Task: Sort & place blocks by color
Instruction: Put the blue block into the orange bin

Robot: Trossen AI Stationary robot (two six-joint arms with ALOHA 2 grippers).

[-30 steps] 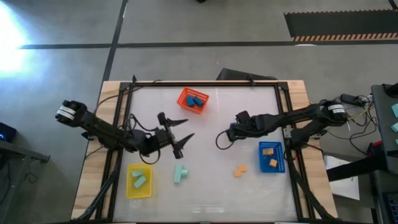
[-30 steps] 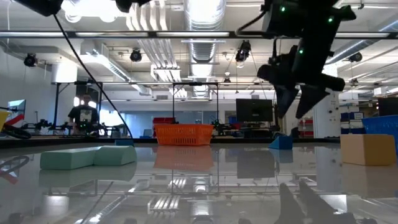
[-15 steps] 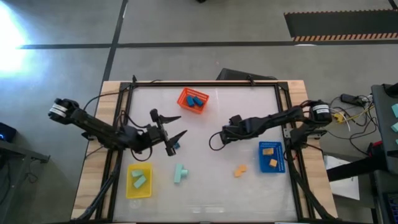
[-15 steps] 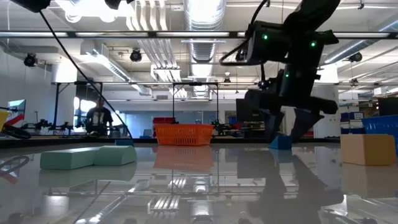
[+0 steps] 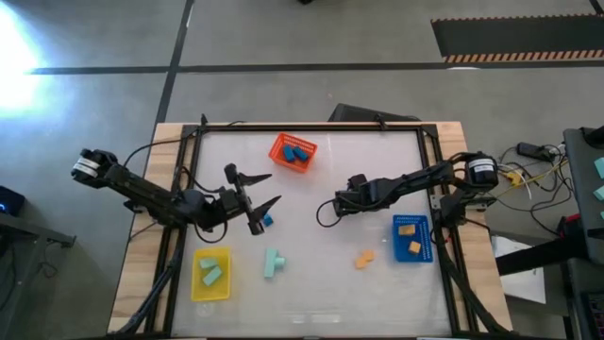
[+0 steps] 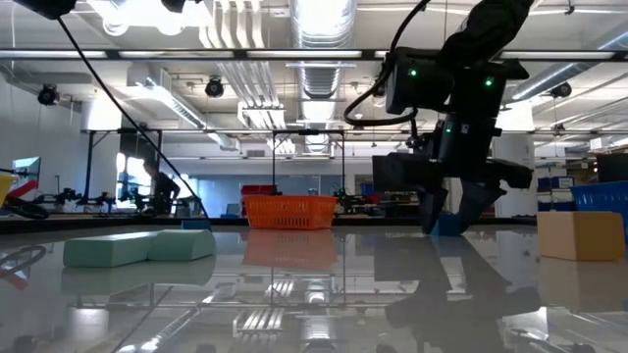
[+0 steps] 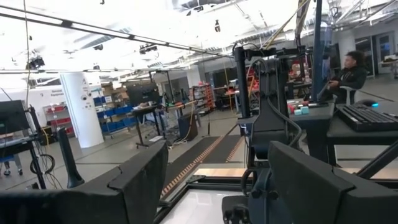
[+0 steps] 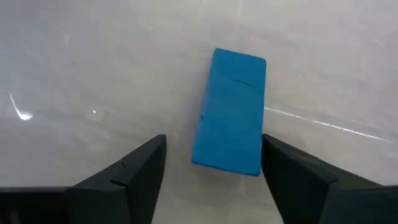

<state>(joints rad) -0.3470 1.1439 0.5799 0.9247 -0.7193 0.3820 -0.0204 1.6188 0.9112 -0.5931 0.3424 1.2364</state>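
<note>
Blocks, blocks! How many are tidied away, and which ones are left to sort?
Done: some blue blocks lie in the orange tray, two mint green blocks in the yellow tray, two orange blocks in the blue tray.
In hand: the right gripper is open over a loose blue block, not gripping yet. The left gripper waits mid-table.
Left: that block, another blue one, the mint green pieces and one orange block.

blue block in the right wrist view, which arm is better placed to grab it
Right. The right hand is open, low over the table, a finger either side of the blue block. The left hand points level, elsewhere.
</note>
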